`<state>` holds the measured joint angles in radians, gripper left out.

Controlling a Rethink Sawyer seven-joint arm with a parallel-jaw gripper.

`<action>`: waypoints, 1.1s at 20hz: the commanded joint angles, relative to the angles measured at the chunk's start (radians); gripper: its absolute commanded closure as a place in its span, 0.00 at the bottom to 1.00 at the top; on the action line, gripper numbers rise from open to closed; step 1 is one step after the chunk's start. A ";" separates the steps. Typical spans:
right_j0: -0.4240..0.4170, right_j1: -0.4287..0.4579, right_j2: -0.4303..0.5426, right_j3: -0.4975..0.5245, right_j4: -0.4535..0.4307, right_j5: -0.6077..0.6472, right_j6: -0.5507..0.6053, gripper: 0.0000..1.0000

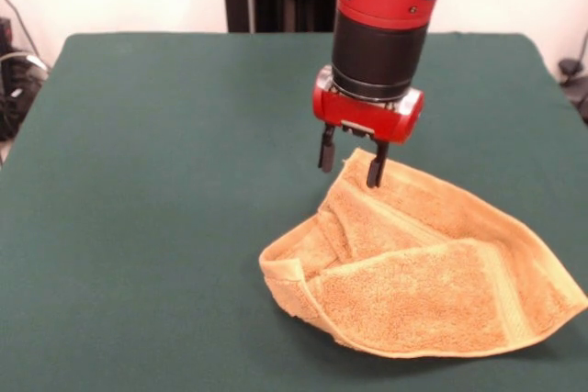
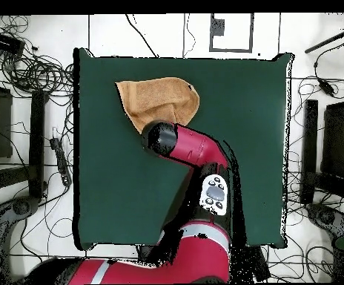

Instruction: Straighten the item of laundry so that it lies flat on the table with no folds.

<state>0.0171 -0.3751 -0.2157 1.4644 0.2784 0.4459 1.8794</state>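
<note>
Even, bright lighting; soft shadow under towel.

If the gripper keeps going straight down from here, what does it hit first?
Most likely the towel: the gripper points down with one fingertip at its raised far edge. The other may reach the table first; depth is unclear.

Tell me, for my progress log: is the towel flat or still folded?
Folded. The towel has a flap doubled over its front and a bunched left corner.
</note>
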 commanded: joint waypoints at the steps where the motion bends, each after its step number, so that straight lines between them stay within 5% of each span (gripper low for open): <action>1: 0.035 0.038 0.076 0.145 0.066 -0.029 0.286 0.00; 22: 0.053 0.059 0.103 0.165 0.146 -0.078 0.292 0.00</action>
<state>0.0249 -0.3777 -0.2156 1.5535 0.3558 0.4228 1.8794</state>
